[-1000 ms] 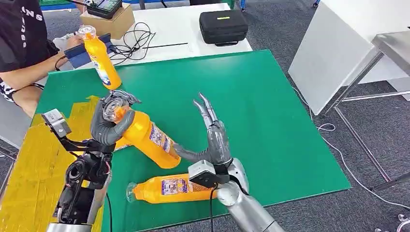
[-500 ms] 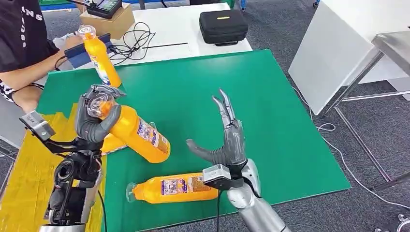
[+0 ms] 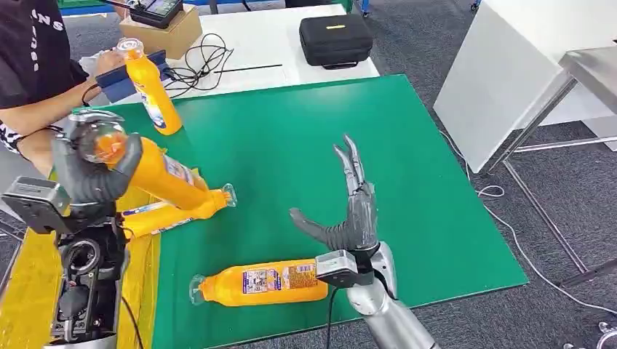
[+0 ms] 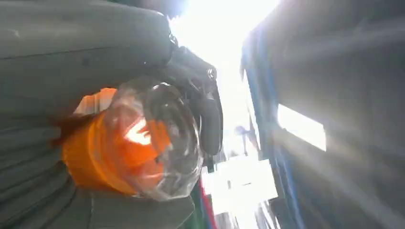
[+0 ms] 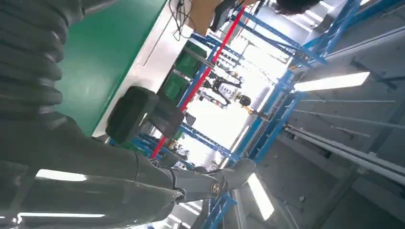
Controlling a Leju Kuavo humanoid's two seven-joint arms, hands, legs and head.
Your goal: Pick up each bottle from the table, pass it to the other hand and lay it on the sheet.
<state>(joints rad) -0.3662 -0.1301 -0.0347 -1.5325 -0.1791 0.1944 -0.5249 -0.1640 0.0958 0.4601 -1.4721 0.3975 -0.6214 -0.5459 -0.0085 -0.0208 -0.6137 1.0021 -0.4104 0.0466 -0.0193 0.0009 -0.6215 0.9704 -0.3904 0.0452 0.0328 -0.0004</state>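
While the right hand (image 3: 351, 211) stands with its fingers spread and nothing in them, high above the green surface (image 3: 407, 182), the nearest bottle (image 3: 262, 282) lies on its side below that wrist, clear cap pointing toward the yellow sheet (image 3: 29, 283). Over on the other side the left hand (image 3: 91, 171) is clamped round the neck end of the held bottle (image 3: 164, 182), which tilts down with its base low over the edge where sheet meets green; in the left wrist view the clear cap (image 4: 153, 138) bulges out of the closed fingers. Under it a third bottle (image 3: 174, 212) lies partly on the sheet, partly on the green, and whether the two are touching I can't tell from here. These look like rigid plastic bottles, smooth and glossy, so likely slippery and prone to rolling once laid down; how full or heavy they are I can't judge. The best hold, I'd say, is round the labelled middle of the body, where it's widest and balanced, rather than the narrow neck, where the body can swing. Farther back a fourth bottle (image 3: 151, 91) stands upright at the far corner of the green, next to a person (image 3: 33, 80) who is cut off by the frame. The labels are too small to read. Beyond sit a black case (image 3: 336, 40), a tangle of cables (image 3: 200, 62) and a cardboard box (image 3: 160, 29).
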